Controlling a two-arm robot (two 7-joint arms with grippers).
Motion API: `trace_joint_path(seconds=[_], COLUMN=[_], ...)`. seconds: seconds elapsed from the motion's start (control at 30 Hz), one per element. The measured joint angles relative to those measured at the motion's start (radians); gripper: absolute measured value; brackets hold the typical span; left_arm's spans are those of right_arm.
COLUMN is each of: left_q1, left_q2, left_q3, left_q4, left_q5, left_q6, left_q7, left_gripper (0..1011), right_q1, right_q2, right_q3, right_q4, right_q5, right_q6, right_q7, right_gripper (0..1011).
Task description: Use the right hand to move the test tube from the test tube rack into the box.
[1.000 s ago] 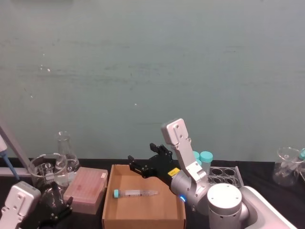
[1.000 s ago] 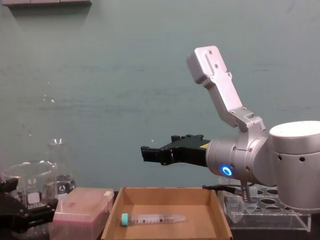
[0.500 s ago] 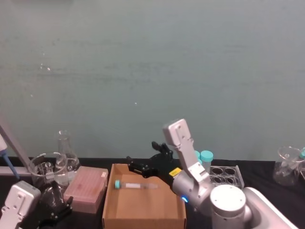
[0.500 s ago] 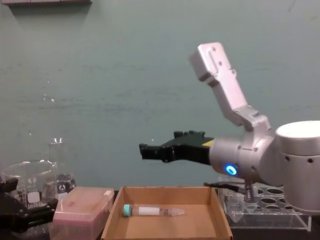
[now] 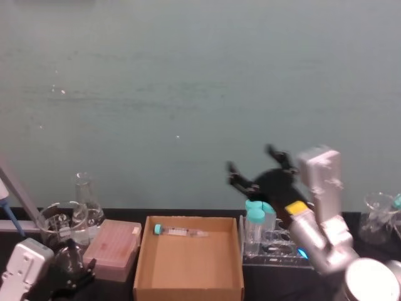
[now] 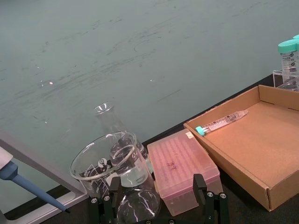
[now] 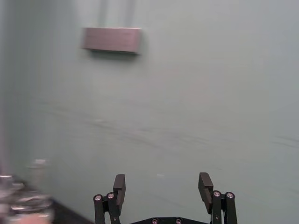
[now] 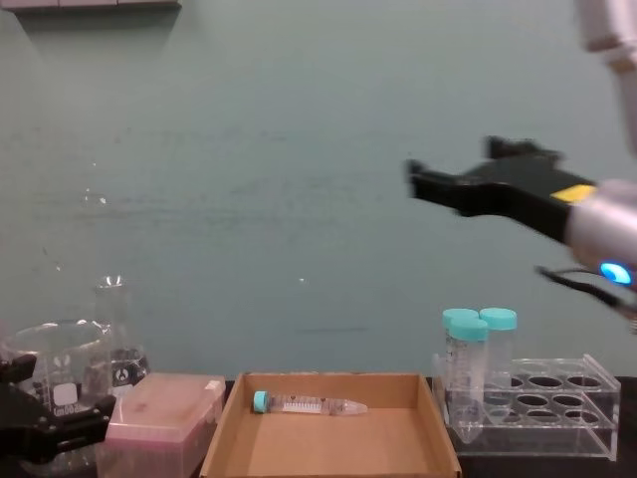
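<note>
Right hand, a black two-finger gripper [image 8: 416,179] on a silver-grey arm, hangs high with fingers spread wide, holding nothing. Below and to its left, the slim clear teal-capped test tube [image 8: 307,404] lies flat in the shallow brown cardboard box [image 8: 224,438]; its graduation print is unreadable. Clear acrylic test tube rack [image 8: 557,418] sits beneath the gripper. Left black gripper [image 5: 72,276] is parked low, fingers apart.

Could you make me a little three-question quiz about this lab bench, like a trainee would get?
1. True or false: the test tube lies flat inside the cardboard box.
2. How many teal-capped tubes stand in the test tube rack?
3. The right hand is: A) gripping the tube, B) open, raised above the rack, C) resting in the box.

Key: 1 true; 2 three; 3 B.
</note>
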Motion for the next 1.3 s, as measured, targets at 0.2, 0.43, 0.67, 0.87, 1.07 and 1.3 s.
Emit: trace_joint_path(seconds=[0.2,0.43,0.67,0.87,1.07,1.3], left_q1=[0.0,0.0,0.0,0.0,0.0,0.0], left_q2=[0.0,0.0,0.0,0.0,0.0,0.0], left_q3=[0.0,0.0,0.0,0.0,0.0,0.0], left_q4=[0.0,0.0,0.0,0.0,0.0,0.0], left_q5=[0.0,0.0,0.0,0.0,0.0,0.0], left_q6=[0.0,0.0,0.0,0.0,0.0,0.0], left_q7=[0.0,0.0,0.0,0.0,0.0,0.0], left_gripper=[1000,1000,1000,1000,1000,1000], right_q1=[-0.099,-0.184,-0.203,-0.204,-0.204,-0.204], right_q2=[0.033,0.037,0.024,0.024,0.024,0.025], right_q3=[0.098,0.181,0.214,0.215,0.214,0.213], right_q4=[-0.05,-0.057,-0.045,-0.044,-0.045,-0.045], right_q5=[-0.028,-0.03,-0.032,-0.032,-0.032,-0.032], right_q6=[0.029,0.105,0.154,0.158,0.154,0.15], right_q7=[-0.101,-0.158,-0.167,-0.166,-0.166,-0.166], right_gripper=[1000,1000,1000,1000,1000,1000])
